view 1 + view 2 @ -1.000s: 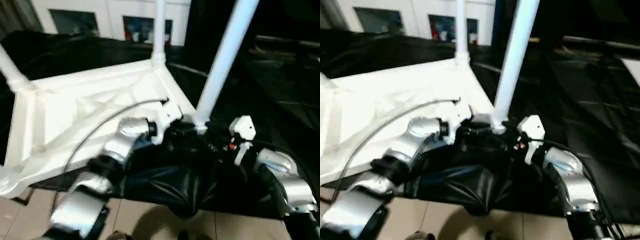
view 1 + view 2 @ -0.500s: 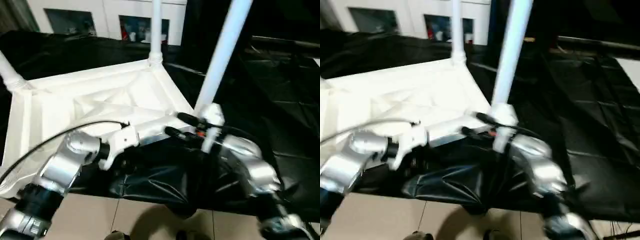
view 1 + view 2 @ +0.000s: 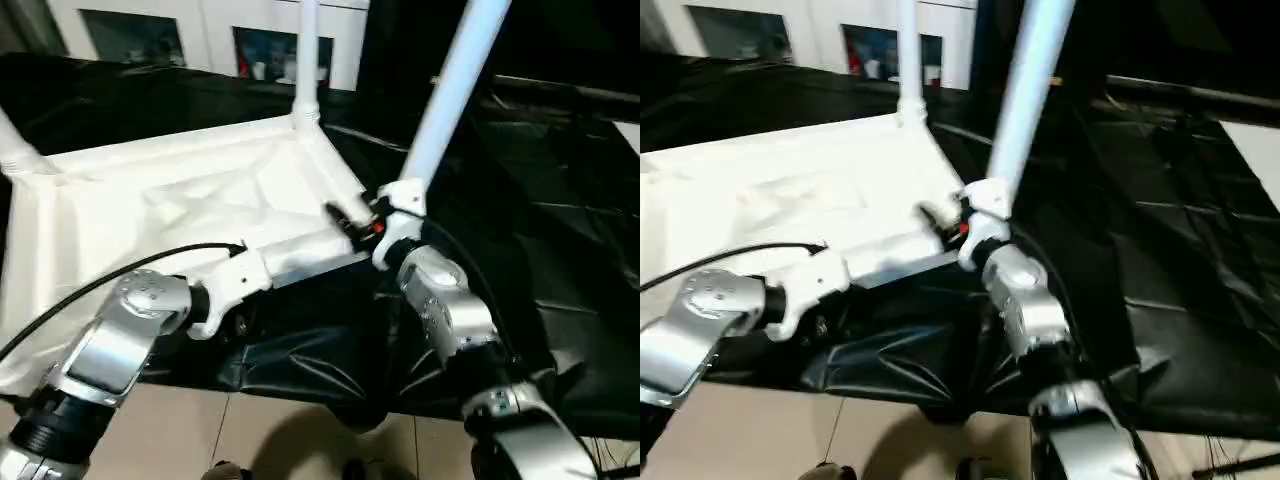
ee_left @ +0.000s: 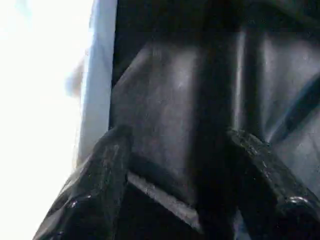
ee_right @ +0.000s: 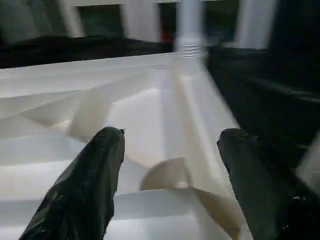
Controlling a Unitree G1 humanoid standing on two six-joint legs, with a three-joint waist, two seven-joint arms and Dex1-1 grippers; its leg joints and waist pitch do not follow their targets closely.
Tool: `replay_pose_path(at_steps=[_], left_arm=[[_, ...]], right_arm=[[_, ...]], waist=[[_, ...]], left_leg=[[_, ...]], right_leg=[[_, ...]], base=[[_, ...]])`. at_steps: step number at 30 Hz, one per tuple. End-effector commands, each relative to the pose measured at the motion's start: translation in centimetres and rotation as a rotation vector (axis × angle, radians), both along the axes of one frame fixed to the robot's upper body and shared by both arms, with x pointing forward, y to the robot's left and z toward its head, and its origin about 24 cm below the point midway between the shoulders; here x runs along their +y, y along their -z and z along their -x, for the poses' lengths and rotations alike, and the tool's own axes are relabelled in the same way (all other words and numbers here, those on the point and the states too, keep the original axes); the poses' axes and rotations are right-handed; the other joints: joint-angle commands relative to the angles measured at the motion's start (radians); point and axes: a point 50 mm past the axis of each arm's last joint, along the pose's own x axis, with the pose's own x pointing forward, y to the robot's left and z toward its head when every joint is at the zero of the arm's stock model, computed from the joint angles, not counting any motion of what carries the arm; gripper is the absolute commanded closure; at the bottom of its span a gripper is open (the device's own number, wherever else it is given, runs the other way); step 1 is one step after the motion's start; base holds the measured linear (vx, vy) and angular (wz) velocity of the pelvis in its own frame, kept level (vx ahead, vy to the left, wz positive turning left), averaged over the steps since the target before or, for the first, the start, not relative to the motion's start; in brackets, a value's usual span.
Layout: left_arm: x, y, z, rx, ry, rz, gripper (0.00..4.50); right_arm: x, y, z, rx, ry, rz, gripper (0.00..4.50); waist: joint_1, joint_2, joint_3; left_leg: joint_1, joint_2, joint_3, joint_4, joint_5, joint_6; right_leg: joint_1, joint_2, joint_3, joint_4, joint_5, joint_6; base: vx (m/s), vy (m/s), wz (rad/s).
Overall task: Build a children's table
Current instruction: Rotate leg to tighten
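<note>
The children's table (image 3: 180,200) lies upside down on a black sheet (image 3: 560,230), its ribbed white underside facing up, with legs standing upright from its corner sockets: one at the far corner (image 3: 305,60), one at the near right corner (image 3: 450,95) and one at the left edge (image 3: 15,145). The right tool (image 5: 170,165) hangs over the underside by that near right corner, its black fingers (image 5: 95,170) spread wide and holding nothing. The left tool (image 4: 175,175), fingers likewise spread and empty, sits low at the tabletop's near edge against the sheet.
</note>
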Motion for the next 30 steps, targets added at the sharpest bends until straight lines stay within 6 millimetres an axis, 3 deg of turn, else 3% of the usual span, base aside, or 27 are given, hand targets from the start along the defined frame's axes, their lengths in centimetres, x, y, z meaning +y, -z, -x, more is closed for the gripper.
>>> replay_pose_path(at_steps=[1, 4, 11, 21, 30], left_arm=[[0.6, -0.4, -0.2, -0.034, -0.029, -0.023, 1.30], [0.8, -0.3, -0.3, -0.050, -0.048, -0.042, 1.30], [1.0, 0.0, -0.4, -0.085, -0.075, -0.082, 1.30], [1.4, 0.3, -0.7, -0.121, -0.079, -0.103, 1.30], [2.7, 0.4, -1.4, -0.175, -0.134, -0.090, 1.30]], right_arm=[[-2.1, 0.1, -0.3, 0.003, 0.103, 0.004, 1.21], [-4.3, 0.0, -0.9, 0.013, 0.211, 0.015, 1.21], [-6.4, -0.4, -1.6, -0.005, 0.295, 0.046, 1.21], [-10.2, -1.2, -2.0, -0.037, 0.423, 0.083, 1.21], [-13.3, -1.6, -1.8, -0.053, 0.516, 0.119, 1.21]], waist=[[-0.008, 0.011, -0.068], [-0.008, 0.010, -0.072], [-0.008, 0.009, -0.072], [0.000, 0.011, -0.080], [0.000, 0.011, -0.078]], left_leg=[[0.017, 0.013, 0.000, -0.064, -0.102, 0.018], [0.015, 0.011, 0.000, -0.060, -0.087, 0.024], [0.011, 0.011, -0.001, -0.057, -0.101, 0.030], [0.007, 0.008, 0.001, -0.049, -0.062, 0.055], [0.007, 0.007, 0.000, -0.046, -0.135, 0.034]], right_leg=[[0.057, -0.046, 0.046, -0.049, -0.072, -0.189], [0.060, -0.047, 0.045, -0.045, -0.038, -0.195], [0.062, -0.048, 0.044, -0.047, -0.070, -0.195], [0.067, -0.042, 0.041, -0.035, 0.026, -0.223], [0.063, -0.044, 0.039, -0.046, -0.086, -0.211]], base=[[0.000, 0.000, 0.00], [0.000, 0.000, 0.00], [0.000, 0.000, 0.00], [0.000, 0.000, 0.00], [0.000, 0.000, 0.00]])
